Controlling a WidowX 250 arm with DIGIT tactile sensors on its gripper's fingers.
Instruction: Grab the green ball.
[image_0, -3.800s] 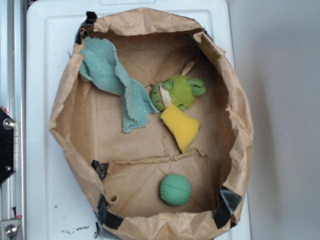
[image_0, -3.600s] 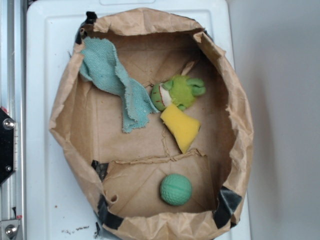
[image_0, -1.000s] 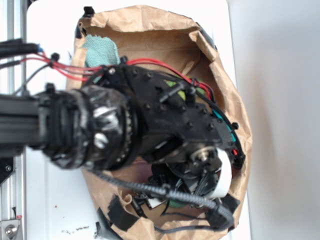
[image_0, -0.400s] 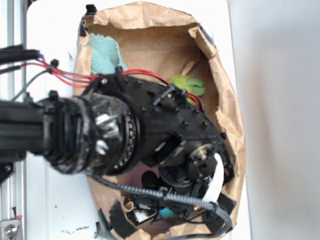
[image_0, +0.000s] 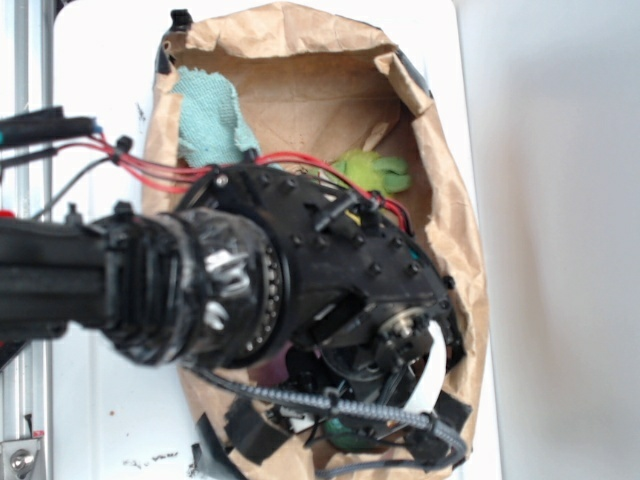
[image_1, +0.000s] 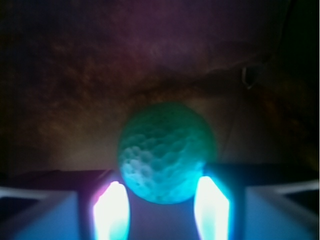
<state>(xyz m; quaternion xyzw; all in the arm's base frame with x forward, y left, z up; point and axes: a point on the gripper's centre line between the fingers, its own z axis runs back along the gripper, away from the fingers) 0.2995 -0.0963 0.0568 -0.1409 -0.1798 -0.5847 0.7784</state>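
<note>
White tabletop (image_0: 100, 100); paper bag (image_0: 300, 40) with teal cloth (image_0: 210, 115), plush (image_0: 375, 170); pincer (image_1: 161, 205) part-open astride green ball (image_1: 167, 150)

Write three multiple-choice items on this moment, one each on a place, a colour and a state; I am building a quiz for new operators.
1. In the wrist view, where is the green ball?
A. between the two fingertips
B. far off to the left
C. out of sight

2. What colour is the cloth at the bag's top left?
A. red
B. teal
C. yellow

3. How does the gripper stand?
A. shut flat with nothing between
B. out of the wrist view
C. open, a fingertip on each side of the ball

Key: 1 A, the ball sits centred between the glowing fingertips. 2 B, teal fabric shows against the brown paper bag. 3 C, the fingertips flank the ball's lower part.
</note>
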